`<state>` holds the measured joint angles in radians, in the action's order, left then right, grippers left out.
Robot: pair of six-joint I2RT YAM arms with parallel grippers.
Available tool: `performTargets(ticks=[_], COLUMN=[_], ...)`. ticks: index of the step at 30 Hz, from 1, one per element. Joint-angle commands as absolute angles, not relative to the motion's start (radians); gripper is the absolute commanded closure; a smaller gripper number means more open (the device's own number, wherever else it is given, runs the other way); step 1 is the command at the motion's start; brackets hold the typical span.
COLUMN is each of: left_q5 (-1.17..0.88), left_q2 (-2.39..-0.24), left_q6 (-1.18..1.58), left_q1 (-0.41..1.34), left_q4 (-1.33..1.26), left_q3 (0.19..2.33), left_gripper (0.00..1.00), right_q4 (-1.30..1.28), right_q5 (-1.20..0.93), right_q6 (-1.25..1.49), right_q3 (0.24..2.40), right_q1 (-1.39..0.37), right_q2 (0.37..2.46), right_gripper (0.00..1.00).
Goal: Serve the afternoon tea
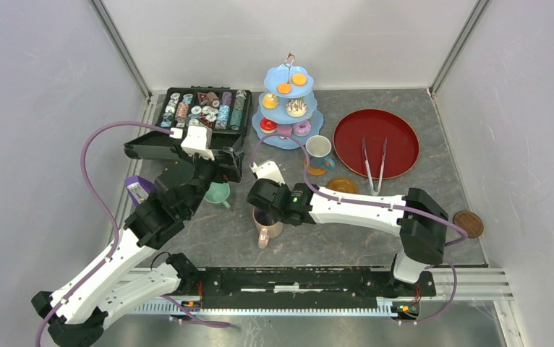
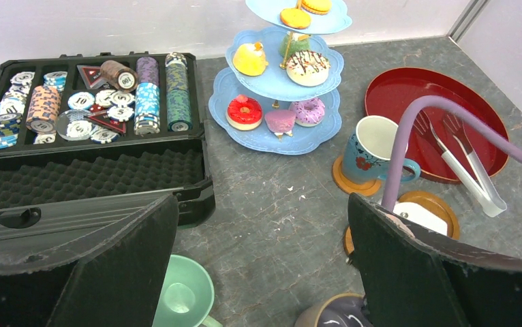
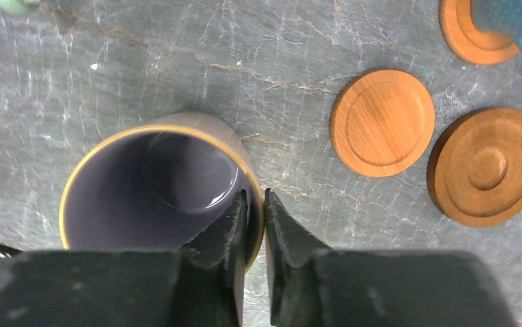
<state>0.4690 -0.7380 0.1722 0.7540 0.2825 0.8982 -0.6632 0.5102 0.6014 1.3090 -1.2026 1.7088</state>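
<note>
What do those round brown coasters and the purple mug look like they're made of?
Round brown coasters: wood, matte, with visible grain and concentric rings. Tall purple-lined mug with a yellow rim: probably glazed ceramic, judging by the glossy reflection inside.

Bright, even light falls from above in all three views, and the shadows on the table (image 1: 332, 242) are faint and soft-edged. The red tray (image 1: 375, 126) carries a mild sheen without harsh glare. In the left wrist view the fingers (image 2: 108, 272) of the left gripper (image 2: 262, 225) are dark and slightly soft, while the stand (image 2: 265, 144) behind is sharp. In the right wrist view the right gripper (image 3: 255, 201) is near-black and blurred; the mug (image 3: 176, 170) shows a small glint inside, and the coasters (image 3: 382, 122) are crisp.
</note>
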Motion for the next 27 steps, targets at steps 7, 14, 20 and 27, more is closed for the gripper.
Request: performTargets(ticks=[7,14,20,27], left_q5=[0.484,0.483,0.482,0.473], left_q2=[-0.729,-0.731,-0.732,-0.741], left_q6=[0.181,0.181,0.181,0.181], left_q1=[0.752,0.752,0.752,0.752], left_q4=[0.261,0.261,0.259,0.257], left_q3=[0.916,0.916,0.916,0.919], left_gripper=[0.0,0.0,0.0,0.0], right_q4=[-0.651,-0.562,-0.526,-0.581], right_q5=[0.597,0.523,0.356,0.336], right_q6=[0.572,0.528,0.509,0.42], right_q3=[1.363,1.258,1.11,1.065], right_q1=[-1.196,-1.078,-0.878,-0.704], right_q2=[1.598,1.394,1.219,1.148], right_gripper=[1.0,1.0,1.0,1.0])
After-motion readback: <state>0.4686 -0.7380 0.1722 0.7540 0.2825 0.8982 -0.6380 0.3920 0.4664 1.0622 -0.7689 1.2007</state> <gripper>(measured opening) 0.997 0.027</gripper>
